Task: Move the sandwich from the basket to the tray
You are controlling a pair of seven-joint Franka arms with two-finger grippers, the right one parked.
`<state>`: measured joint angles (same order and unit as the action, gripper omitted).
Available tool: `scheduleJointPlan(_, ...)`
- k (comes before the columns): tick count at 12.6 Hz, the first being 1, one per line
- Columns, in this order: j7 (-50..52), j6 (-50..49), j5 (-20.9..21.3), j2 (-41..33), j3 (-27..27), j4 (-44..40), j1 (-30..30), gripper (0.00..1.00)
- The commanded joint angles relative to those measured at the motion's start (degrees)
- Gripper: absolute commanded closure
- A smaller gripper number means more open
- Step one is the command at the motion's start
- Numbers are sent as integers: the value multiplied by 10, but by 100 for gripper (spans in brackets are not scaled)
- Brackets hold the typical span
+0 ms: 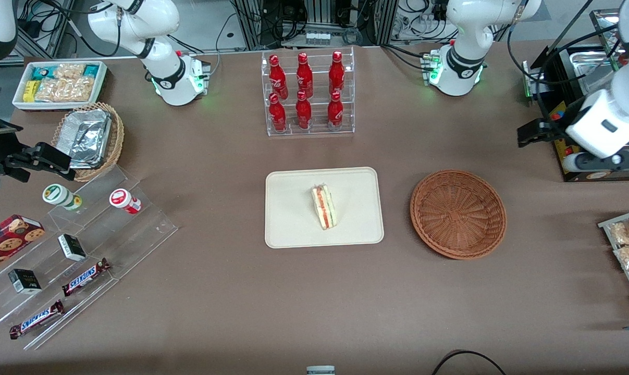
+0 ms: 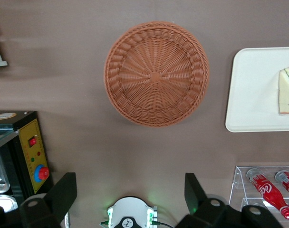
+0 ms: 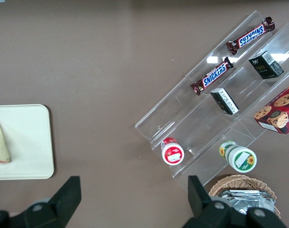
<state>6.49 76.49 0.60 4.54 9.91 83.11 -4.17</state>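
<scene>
I can see the sandwich (image 1: 324,207) lying on the tray (image 1: 293,229), about midway across it; it is a pale wedge with red, orange and green stripes along its edge. The tray is flat on the brown counter (image 1: 220,291), and the basket sits just beside it, toward the working arm's end; the two do not touch. The basket has nothing in it (I can see its whole woven bottom from the wrist camera).

My pincer (image 1: 530,134) is up in the air near the working arm's end of the counter, next to a black box with buttons (image 1: 580,156); it is well apart from the sandwich, and the basket lies between them. From the wrist camera I see the two black fingers (image 2: 63,192) spread wide with nothing between them, so the pincer is let go and holds nothing; the basket (image 2: 156,73) is right under that camera, and the tray (image 2: 254,90) with the corner of the sandwich (image 2: 288,90) pokes in at the edge.

Farther from the front camera than the tray stands a clear rack of red bottles (image 1: 307,94). Toward the parked arm's end there are clear steps with Snickers bars (image 1: 85,276), small cups and little boxes; a tan basket with foil trays (image 1: 87,138); and a white box of snack packets (image 1: 59,83).
</scene>
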Motion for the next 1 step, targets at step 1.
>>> scheduleJointPlan(1,-12,-2,5,-17,-1,14,-4,0)
